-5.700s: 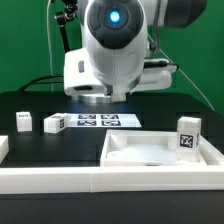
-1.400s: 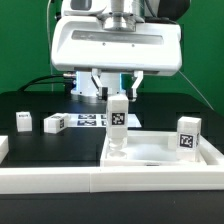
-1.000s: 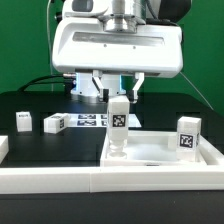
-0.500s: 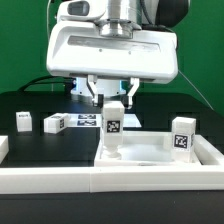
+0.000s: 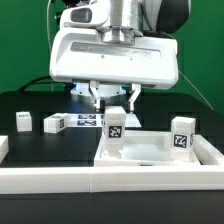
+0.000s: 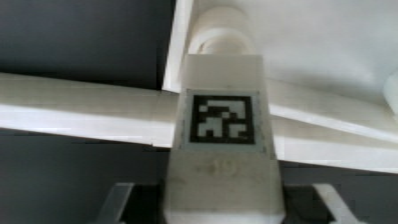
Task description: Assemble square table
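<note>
A white robot arm's two-finger tool (image 5: 115,104) hangs over a black surface (image 5: 40,140). It is closed on the upper end of an upright white plastic leg block with a black-and-white tag (image 5: 115,127).

Directly below the tool, the block's lower end stands inside a corner of the large white square plastic table top with a raised rim (image 5: 160,160).

In the wrist view the tagged block fills the middle, with dark finger pads (image 6: 134,205) on either side of it.

A second upright tagged leg block (image 5: 180,134) stands by the table top's rim, to the exterior view's right of the tool.

One small tagged white block (image 5: 55,123) and another small tagged block (image 5: 22,120) sit on the surface, well off to the exterior view's left of the tool.

The flat white marker board (image 5: 88,121) lies behind the held block.

A long plain white rail (image 5: 50,180) runs along the front.
</note>
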Tool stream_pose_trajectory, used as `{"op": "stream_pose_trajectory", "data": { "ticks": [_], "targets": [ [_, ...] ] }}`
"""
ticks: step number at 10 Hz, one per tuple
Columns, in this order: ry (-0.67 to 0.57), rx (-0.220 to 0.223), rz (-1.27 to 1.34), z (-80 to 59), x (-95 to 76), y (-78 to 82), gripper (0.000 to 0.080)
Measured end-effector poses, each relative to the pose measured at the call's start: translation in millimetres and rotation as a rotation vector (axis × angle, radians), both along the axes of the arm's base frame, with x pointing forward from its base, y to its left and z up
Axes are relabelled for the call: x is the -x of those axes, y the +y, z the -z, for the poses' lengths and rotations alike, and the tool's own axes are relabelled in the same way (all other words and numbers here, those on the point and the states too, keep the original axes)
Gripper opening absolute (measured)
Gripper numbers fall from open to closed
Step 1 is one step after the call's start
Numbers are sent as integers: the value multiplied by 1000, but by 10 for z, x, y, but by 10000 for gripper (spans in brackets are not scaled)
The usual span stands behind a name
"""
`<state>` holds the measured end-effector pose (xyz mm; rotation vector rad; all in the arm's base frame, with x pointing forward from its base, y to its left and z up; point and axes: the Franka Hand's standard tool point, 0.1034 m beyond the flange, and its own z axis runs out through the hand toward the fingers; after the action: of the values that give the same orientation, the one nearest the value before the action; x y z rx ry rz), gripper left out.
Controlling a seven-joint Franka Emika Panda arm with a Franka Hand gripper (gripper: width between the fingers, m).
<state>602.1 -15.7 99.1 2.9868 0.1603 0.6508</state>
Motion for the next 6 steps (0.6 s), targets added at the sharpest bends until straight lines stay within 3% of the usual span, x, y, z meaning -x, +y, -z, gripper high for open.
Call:
{"op": "stream_pose_trajectory", "data": {
  "ticks": [4,5,6],
  "targets": [
    [-43,12,-1,1,5,9,291],
    [-43,12,-1,2,5,9,371],
    [-43,12,-1,2,5,8,371]
  ]
}}
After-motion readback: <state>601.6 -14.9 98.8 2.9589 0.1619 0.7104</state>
